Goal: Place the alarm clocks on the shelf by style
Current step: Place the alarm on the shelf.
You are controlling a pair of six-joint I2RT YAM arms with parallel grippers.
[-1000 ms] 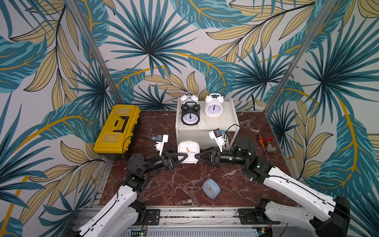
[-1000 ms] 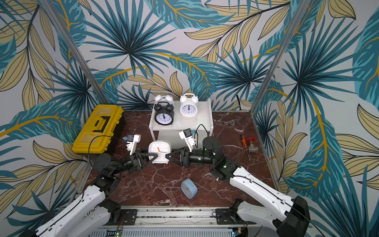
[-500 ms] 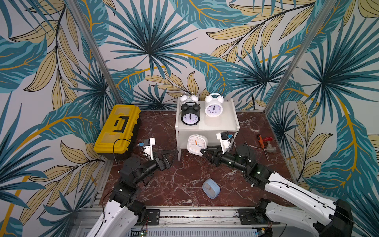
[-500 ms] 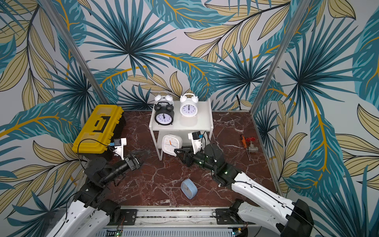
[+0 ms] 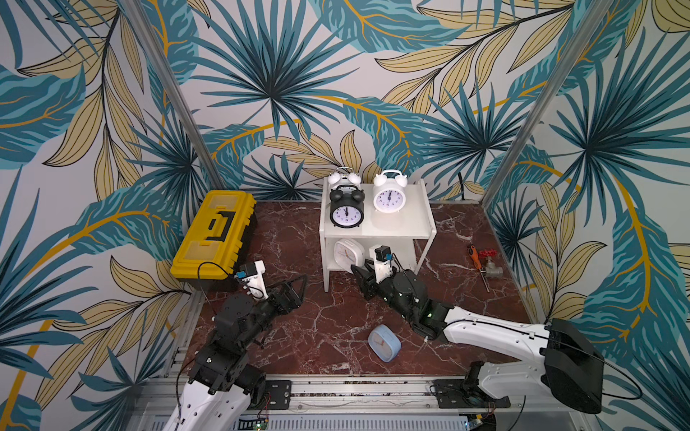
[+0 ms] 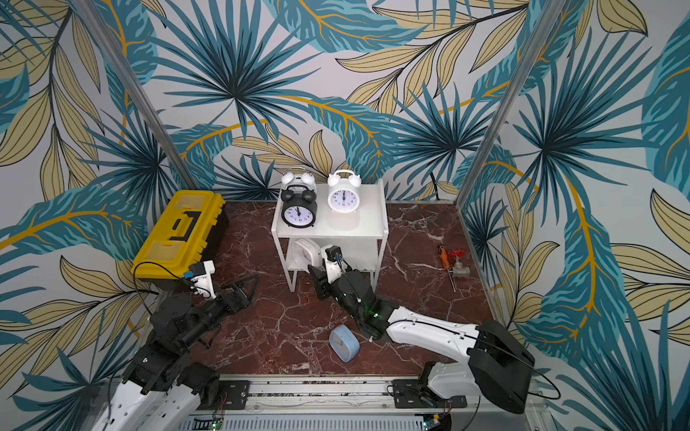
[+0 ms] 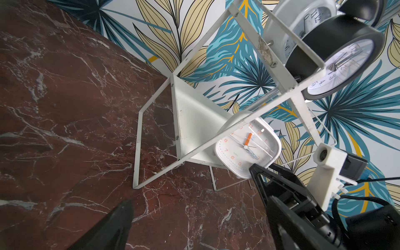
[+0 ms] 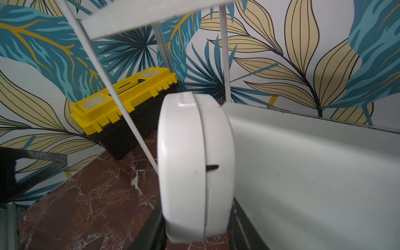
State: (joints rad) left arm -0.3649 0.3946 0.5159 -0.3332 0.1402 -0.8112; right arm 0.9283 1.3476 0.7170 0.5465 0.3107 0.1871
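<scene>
Leaf-print walls close in a dark red marble tabletop, with the white two-tier shelf at the back. Its upper board carries the round twin-bell style: a black twin-bell clock, a white twin-bell clock beside it and another white one behind. That leaves the lower board for the square kind.

The right gripper is clenched on the white square clock, jaws flanking its front and back, holding it at the lower board's front edge with the dial facing out. Whether its base rests there I cannot tell. The left gripper hangs released and empty over the marble near the yellow toolbox.

The light blue square clock lies on the table just beside the right forearm, where a wide swing could knock it. The upper board overhead and the thin front legs crowd the reach. An orange-handled screwdriver and a red-handled valve sit side by side at the right.
</scene>
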